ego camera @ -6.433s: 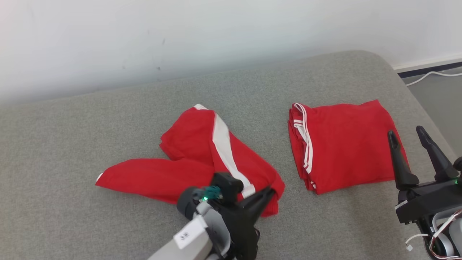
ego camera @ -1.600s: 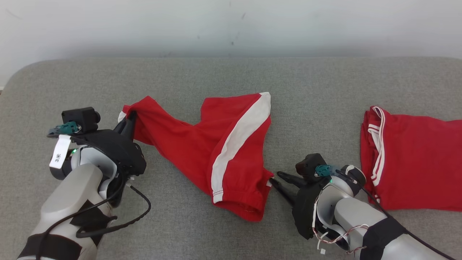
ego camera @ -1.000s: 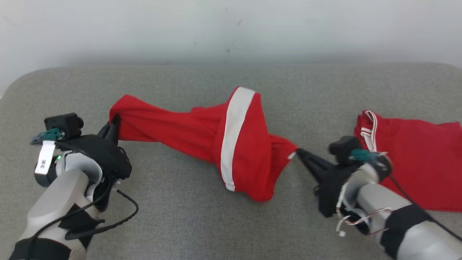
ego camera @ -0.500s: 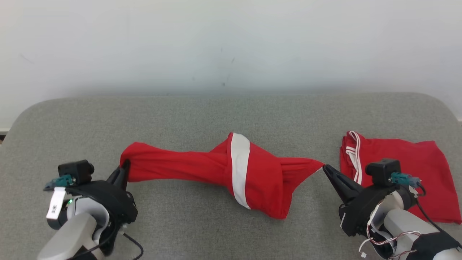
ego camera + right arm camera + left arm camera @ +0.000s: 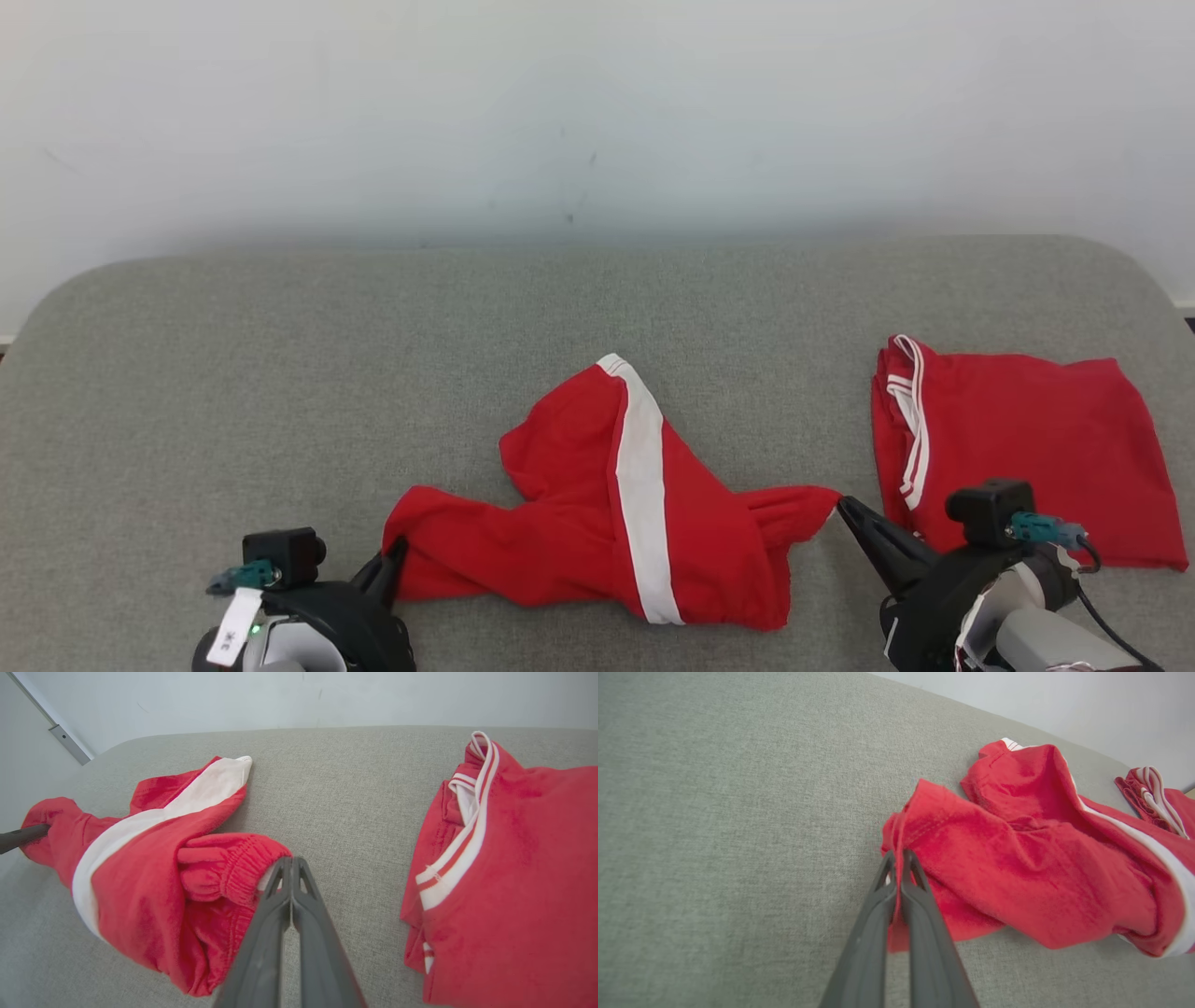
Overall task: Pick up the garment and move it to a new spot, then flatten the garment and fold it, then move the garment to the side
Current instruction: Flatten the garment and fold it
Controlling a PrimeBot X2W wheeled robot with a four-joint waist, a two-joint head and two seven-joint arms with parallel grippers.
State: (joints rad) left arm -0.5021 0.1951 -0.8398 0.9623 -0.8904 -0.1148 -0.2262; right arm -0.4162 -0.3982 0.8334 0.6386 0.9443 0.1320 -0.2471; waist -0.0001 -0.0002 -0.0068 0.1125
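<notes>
Clamping opposite ends, left gripper (image 5: 398, 553) and right gripper (image 5: 845, 506) hold the garment (image 5: 597, 523) slack between them

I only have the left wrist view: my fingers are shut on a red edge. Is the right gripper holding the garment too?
Observer: Yes. The right gripper is shut on the garment at its elasticated edge.
Operator: Anything close on that side?
Observer: A folded red cloth lies to the right, apart from it, bare grey cushion between.
Operator: Is the span taut?
Observer: No. In the head view it lies slack and bunched on the cushion.
</notes>
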